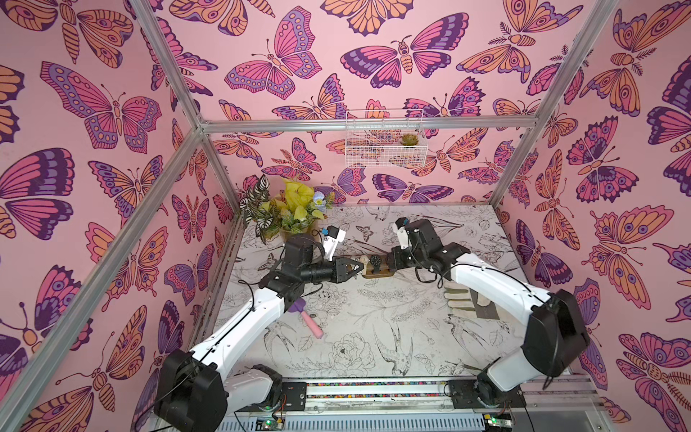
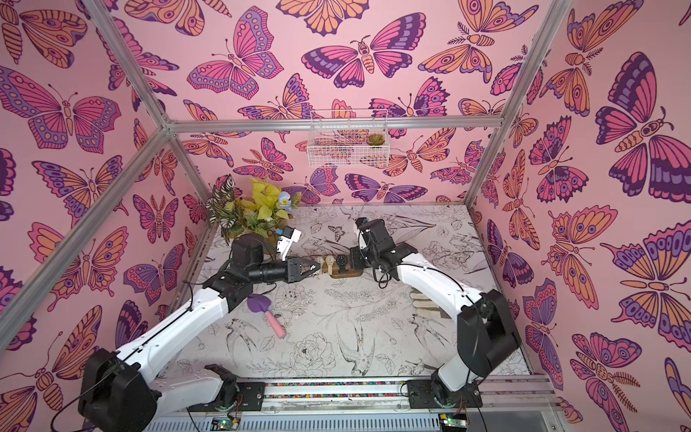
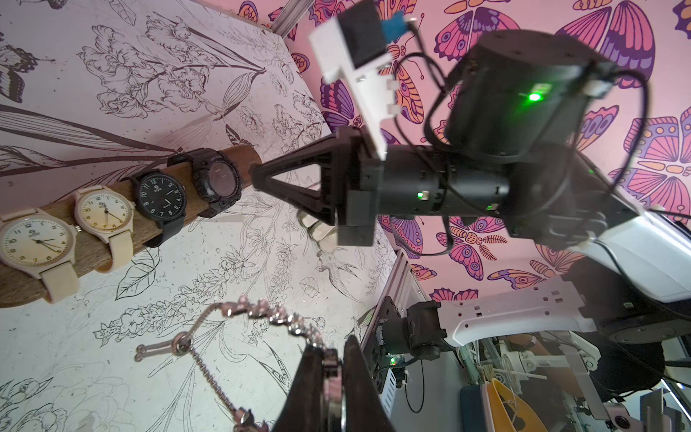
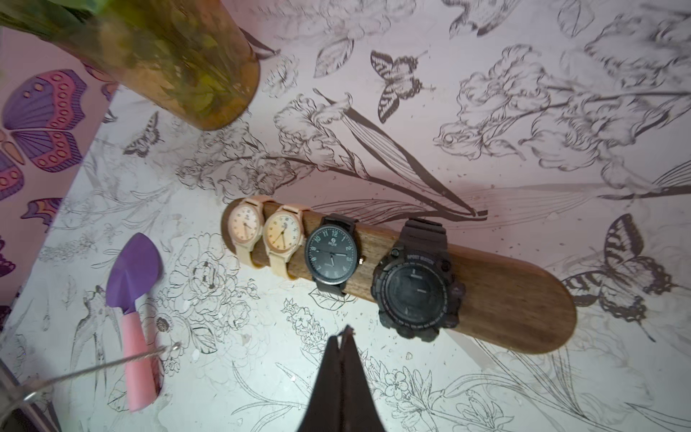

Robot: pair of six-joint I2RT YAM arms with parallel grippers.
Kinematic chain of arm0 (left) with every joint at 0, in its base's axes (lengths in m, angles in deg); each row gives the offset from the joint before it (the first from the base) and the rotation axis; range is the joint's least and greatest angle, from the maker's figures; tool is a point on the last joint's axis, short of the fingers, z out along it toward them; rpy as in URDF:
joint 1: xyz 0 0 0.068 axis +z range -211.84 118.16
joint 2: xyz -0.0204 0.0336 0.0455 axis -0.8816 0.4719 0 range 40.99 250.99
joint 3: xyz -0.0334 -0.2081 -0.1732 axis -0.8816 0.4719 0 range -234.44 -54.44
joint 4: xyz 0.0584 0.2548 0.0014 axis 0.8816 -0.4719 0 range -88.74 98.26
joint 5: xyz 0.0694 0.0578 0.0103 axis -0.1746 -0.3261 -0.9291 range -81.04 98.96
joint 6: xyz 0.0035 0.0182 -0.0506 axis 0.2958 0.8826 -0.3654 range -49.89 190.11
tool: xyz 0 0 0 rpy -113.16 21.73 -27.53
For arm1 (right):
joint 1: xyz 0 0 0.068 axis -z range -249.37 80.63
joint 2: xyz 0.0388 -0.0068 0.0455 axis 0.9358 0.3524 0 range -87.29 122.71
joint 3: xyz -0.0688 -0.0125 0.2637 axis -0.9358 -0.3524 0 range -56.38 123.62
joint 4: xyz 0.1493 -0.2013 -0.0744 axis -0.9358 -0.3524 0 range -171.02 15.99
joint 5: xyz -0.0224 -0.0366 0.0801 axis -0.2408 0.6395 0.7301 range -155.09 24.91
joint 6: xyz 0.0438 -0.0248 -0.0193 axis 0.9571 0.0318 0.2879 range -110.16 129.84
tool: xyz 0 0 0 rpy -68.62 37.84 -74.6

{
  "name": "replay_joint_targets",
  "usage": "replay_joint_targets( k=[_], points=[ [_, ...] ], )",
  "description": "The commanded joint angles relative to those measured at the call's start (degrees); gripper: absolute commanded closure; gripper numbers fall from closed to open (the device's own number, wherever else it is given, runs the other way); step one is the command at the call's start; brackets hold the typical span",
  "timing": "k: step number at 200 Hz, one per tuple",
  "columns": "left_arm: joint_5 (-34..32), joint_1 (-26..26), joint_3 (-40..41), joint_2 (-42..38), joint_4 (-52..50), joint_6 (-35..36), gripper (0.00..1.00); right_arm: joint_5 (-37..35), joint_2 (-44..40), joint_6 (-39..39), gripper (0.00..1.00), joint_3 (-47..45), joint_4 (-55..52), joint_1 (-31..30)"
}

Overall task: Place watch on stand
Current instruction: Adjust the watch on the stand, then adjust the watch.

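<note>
Pinched in the left gripper (image 3: 332, 349), a jewelled chain watch (image 3: 261, 312) dangles beside the crowded end of the stand (image 4: 504, 299), near the tabletop's (image 1: 374, 318) middle. Bare wood lies by the right gripper (image 4: 346, 336) — closed, empty — so drape the chain there, slowly.

"SPORT WATCH" is printed on the bezel of the chunky black watch (image 4: 417, 286). On the dial of the slimmer black watch (image 4: 332, 254), the numerals 10, 11, 12 and 2 can be read. Hour numerals are also carried on the dials of the nearer cream watch (image 3: 103, 213) and the farther cream watch (image 3: 35, 241). The small brand marks under each 12 cannot be read.
</note>
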Motion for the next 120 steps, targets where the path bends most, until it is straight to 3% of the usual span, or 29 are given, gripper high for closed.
replay_joint_targets(
  k=[1,26,50,87,120],
  points=[
    [2.23,0.43,-2.31,1.62,1.56,-0.78,1.0,4.61,-6.38,-2.04,0.96,-3.63,2.98,0.56],
    [3.17,-0.07,-3.35,4.42,1.95,-1.74,1.0,18.08,-14.93,1.57,0.85,-11.31,12.68,2.87],
    [3.03,-1.54,-4.17,5.17,2.45,-2.26,1.0,25.99,-19.42,4.4,0.73,-15.35,18.99,3.11],
    [2.2,-4.02,-5.11,5.42,4.7,-4.25,1.0,39.45,-17.19,9.38,0.63,-15.19,24.67,3.02],
    [1.03,-5.34,-5.03,4.66,8.77,-7.2,1.0,41.97,-14.81,13.79,0.59,-16.59,29.97,1.99]
  ],
)
